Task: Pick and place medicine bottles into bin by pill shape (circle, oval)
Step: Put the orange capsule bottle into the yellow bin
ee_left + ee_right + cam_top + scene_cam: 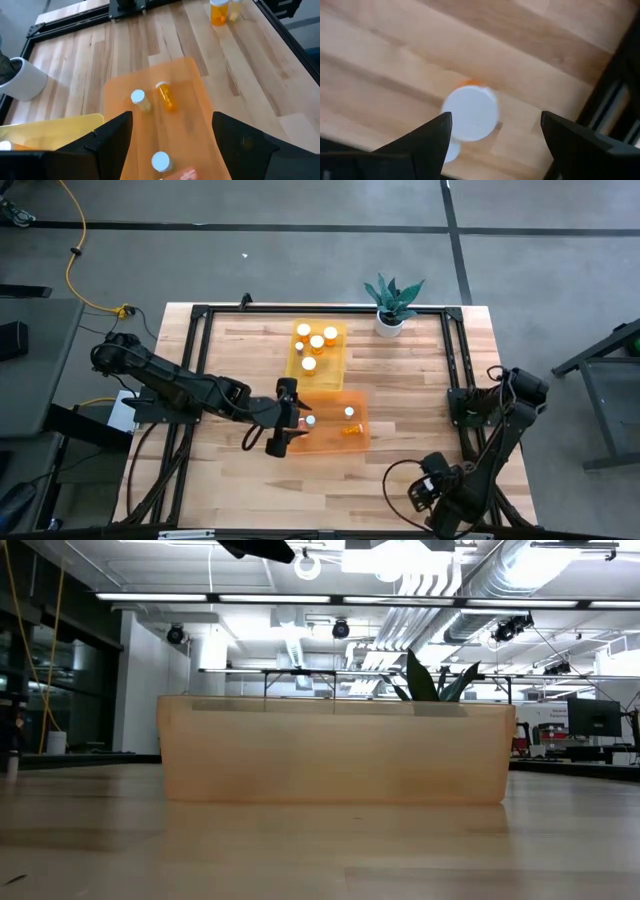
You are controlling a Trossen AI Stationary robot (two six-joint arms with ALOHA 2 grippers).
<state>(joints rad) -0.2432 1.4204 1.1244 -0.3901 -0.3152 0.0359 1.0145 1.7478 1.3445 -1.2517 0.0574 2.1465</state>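
An orange tray (335, 402) lies at mid-table with four medicine bottles in it: two upright (138, 98) (160, 161) and two on their sides (166, 96). A yellow tray (335, 358) behind it holds several more upright bottles (317, 341). My left gripper (288, 420) (172, 120) hovers open and empty over the orange tray's left end. My right gripper (496, 119) is open near the table's front right (428, 492). It points down over an upright bottle's white cap (470, 113), which stands on the table between the fingers without touching them.
A potted plant (391, 305) stands at the far edge, right of the yellow tray. Two more bottles (218, 12) stand on the wood toward the right arm. A black frame (455, 360) borders the table. In the low view the orange tray's wall (335, 750) fills the middle.
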